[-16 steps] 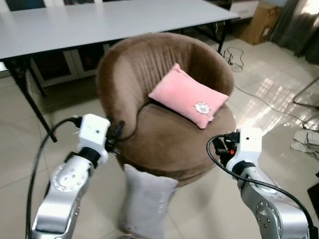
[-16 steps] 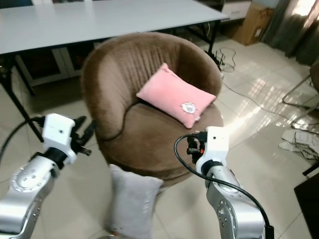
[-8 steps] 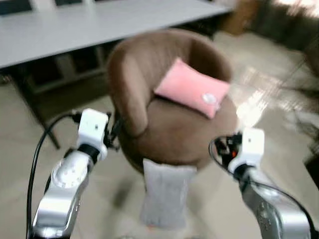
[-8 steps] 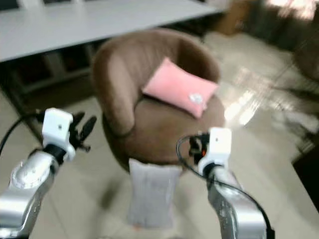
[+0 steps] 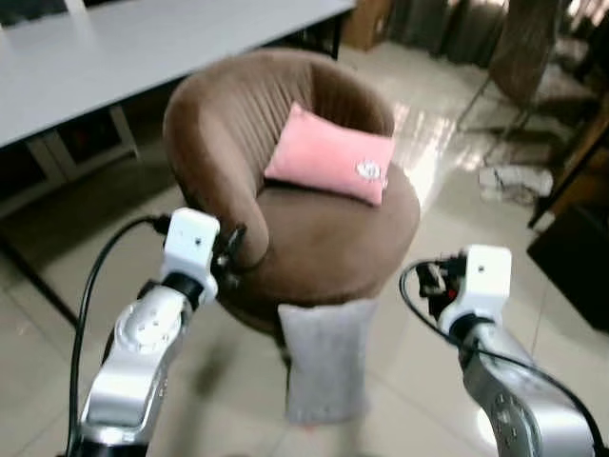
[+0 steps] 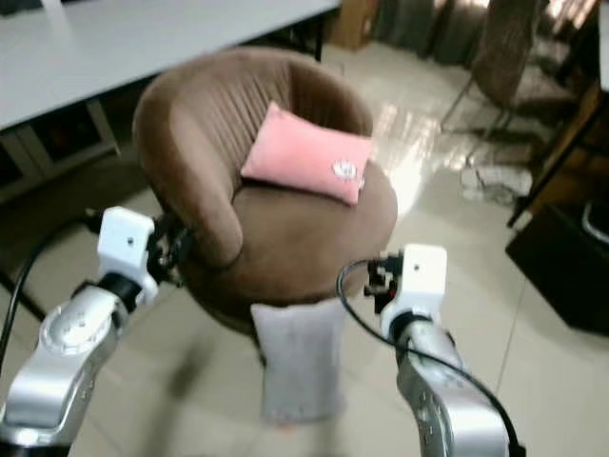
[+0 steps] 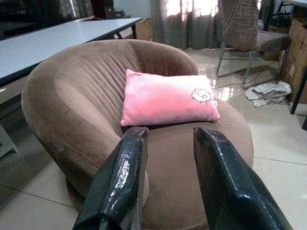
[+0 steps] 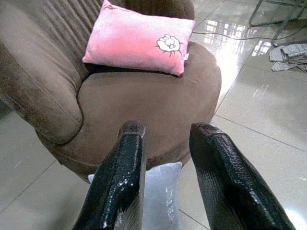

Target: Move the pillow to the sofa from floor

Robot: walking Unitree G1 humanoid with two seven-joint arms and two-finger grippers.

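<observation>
Left gripper (image 7: 165,184): it was raised at the sofa's left flank, fingers parted with a clear gap and nothing between them; the wrist view looked straight over the seat.
Right gripper (image 8: 165,179): up by the sofa's right front edge, fingers likewise apart and empty, aimed down over the seat rim at the grey pillow below.
Grey pillow (image 5: 326,357): there it was, standing on end on the tiled floor (image 5: 419,381), leaning against the front of the sofa, between the two arms and lower than both.
Sofa (image 5: 314,243): round, brown, with a bare seat at the front, so plenty of room to land the pillow.
Pink pillow (image 5: 328,157): propped against the backrest, well out of the way.
Background: a white table (image 5: 114,48) sat behind, and a chair (image 5: 533,67) stood far right.
What changed: over the last second the whole picture swung, so the robot turned; the grey pillow showed more fully than a second ago, almost centred. Neither gripper had closed on anything.
What that meant: by my reading this was lining up, with the grab not yet begun; both arms needed to drop well down to reach it.
</observation>
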